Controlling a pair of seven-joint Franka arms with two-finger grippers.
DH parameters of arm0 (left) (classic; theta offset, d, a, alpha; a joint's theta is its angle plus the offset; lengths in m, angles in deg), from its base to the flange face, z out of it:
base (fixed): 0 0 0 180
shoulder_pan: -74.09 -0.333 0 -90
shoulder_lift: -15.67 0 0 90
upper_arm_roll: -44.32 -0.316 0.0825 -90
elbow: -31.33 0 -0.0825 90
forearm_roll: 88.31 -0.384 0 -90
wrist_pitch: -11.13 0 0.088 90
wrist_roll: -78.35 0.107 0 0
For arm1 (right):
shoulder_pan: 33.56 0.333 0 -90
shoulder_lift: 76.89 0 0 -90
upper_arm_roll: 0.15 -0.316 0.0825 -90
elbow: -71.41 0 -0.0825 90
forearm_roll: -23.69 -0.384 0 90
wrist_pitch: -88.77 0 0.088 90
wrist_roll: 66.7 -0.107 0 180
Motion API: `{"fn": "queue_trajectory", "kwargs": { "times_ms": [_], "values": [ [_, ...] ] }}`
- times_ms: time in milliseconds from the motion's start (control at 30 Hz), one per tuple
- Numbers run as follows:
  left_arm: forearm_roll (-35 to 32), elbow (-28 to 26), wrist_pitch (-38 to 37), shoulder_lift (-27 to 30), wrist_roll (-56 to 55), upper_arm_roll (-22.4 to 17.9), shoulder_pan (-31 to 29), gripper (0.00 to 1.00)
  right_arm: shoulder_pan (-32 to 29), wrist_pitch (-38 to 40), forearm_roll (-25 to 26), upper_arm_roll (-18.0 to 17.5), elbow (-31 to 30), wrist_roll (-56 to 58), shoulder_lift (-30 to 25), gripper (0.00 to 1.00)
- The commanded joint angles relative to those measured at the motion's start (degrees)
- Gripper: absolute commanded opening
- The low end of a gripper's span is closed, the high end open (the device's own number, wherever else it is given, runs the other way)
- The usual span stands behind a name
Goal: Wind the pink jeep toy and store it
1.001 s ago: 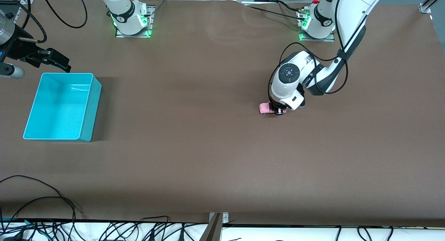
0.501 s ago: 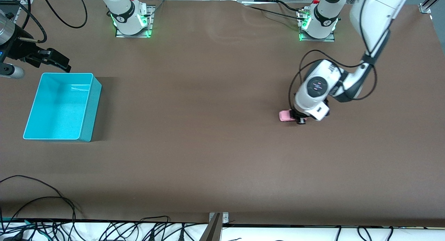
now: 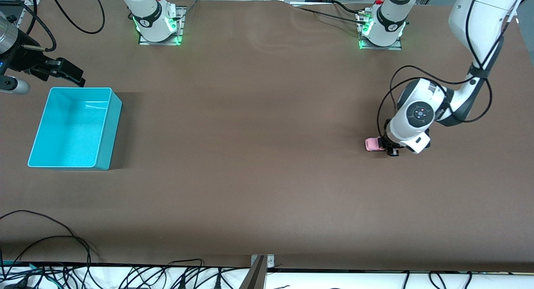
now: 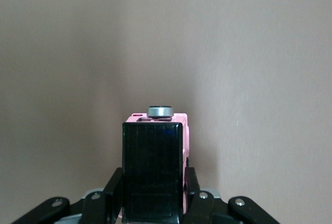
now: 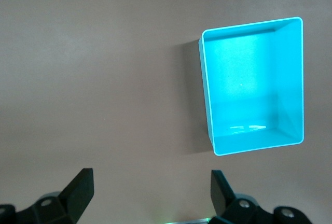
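- While left end effector [image 3: 389, 149] grips the jeep [image 3: 374, 144], press wheels firmly against the bench [image 3: 267, 176], drag straight.
- Right end effector [image 5: 150, 190] waits spread, near the bin [image 3: 75, 128].

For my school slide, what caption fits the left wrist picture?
Left gripper shut on the pink toy jeep on the brown table.

Even overhead lighting, brown counter [image 3: 258, 155] matte and glare-free, bin [image 3: 71, 128] casting a soft shadow toward the left arm's end, green glow at both arm bases, left wrist view dim with a soft background, jeep [image 4: 155, 169] sharp.
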Motion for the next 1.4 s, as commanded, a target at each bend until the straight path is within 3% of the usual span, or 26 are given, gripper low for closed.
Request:
{"fn": "queue_trajectory", "kwargs": {
  "times_ms": [0,567,601,634,701,834,1001,1035,1268,1368],
  "values": [
    [-3.1,-0.3,2.0,-2.1,4.2,-0.6,-2.8,0.00,-0.3,0.9,0.2,-0.4,-0.2,0.2,-0.4,1.00],
    [-7.1,-0.5,2.2,-2.7,7.4,-0.6,-6.9,0.00,-0.3,1.2,0.2,-0.4,-0.2,0.1,-0.4,1.00],
    [-7.1,-0.5,2.2,-2.7,7.4,-0.6,-6.9,0.08,-0.3,1.2,0.2,-0.4,-0.2,0.2,-0.4,1.00],
    [-7.1,-0.4,2.2,-2.6,7.4,-0.6,-6.9,0.29,-0.3,1.2,0.2,-0.4,-0.2,0.2,-0.4,1.00],
    [-7.1,0.2,2.1,-2.5,7.4,-0.5,-6.8,1.00,-0.3,1.2,0.2,-0.4,-0.2,0.2,-0.4,1.00],
    [-6.6,1.4,0.9,-0.7,7.4,-0.2,-6.9,1.00,-0.3,1.2,0.2,-0.4,-0.2,0.2,-0.4,1.00],
    [-5.9,4.1,-7.4,2.4,9.5,2.6,-7.0,1.00,-0.3,1.2,0.2,-0.4,-0.2,0.2,-0.4,1.00],
    [-2.2,7.9,-14.8,4.1,12.4,4.9,-7.2,1.00,-0.3,1.2,0.2,-0.4,-0.2,0.2,-0.4,1.00],
    [2.7,13.9,-23.0,5.5,19.6,7.0,-7.2,1.00,-0.3,1.1,0.2,-0.4,-0.2,0.2,-0.4,1.00],
    [5.2,19.5,-29.1,5.6,25.2,7.3,-7.1,1.00,-0.3,1.1,0.2,-0.4,-0.2,0.2,-0.4,1.00]
  ]
}}
